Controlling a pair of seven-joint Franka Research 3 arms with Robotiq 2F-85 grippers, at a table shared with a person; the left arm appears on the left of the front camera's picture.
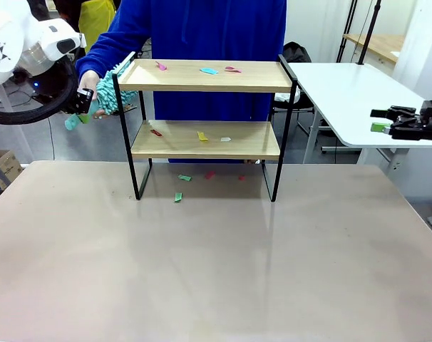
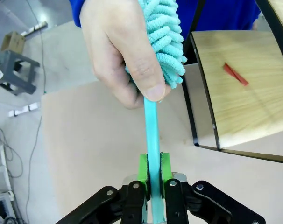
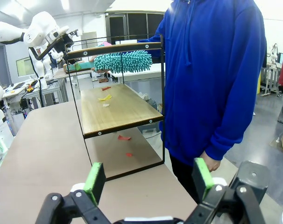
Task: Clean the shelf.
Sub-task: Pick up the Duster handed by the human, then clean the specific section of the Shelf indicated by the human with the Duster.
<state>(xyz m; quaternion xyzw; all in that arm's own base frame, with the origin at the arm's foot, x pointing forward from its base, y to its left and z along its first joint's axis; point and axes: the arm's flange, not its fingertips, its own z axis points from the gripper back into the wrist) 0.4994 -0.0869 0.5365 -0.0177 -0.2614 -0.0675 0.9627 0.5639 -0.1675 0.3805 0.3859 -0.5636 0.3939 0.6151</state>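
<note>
At about ten o'clock in the front view, the left pincer [image 1: 82, 102] is pinching the thin teal handle [image 2: 152, 135] of a fluffy teal duster [image 2: 164, 42], with the stick caught between its green pads [image 2: 142, 169]. Just beyond the pads, a person's hand [image 2: 116, 51] grips the same duster where the handle meets the fluffy head, thumb pressed on the stick. The head sits at the nine o'clock end of the shelf [image 1: 134, 171], up by the upper board [image 1: 262, 77]; whether it touches the black frame cannot be told. The shelf stands upright on the far part of the bench [image 1: 216, 271], toward twelve o'clock, directly in front of the person's blue hooded top [image 1: 202, 28]. Small coloured scraps lie on it: a pink one [image 1: 160, 66], a teal one [image 1: 209, 70] and a red one [image 1: 232, 70] on the upper board, and a red [image 1: 155, 132], a yellow [image 1: 202, 136] and a pale one [image 1: 225, 139] on the lower board [image 1: 252, 146]. More scraps, green [image 1: 178, 197] and red [image 1: 209, 174], lie on the bench between the shelf's legs. At three o'clock, well apart from the shelf, the right pincer [image 3: 148, 177] hangs spread with nothing between its pads, in front of a white table [image 1: 344, 92].
</note>
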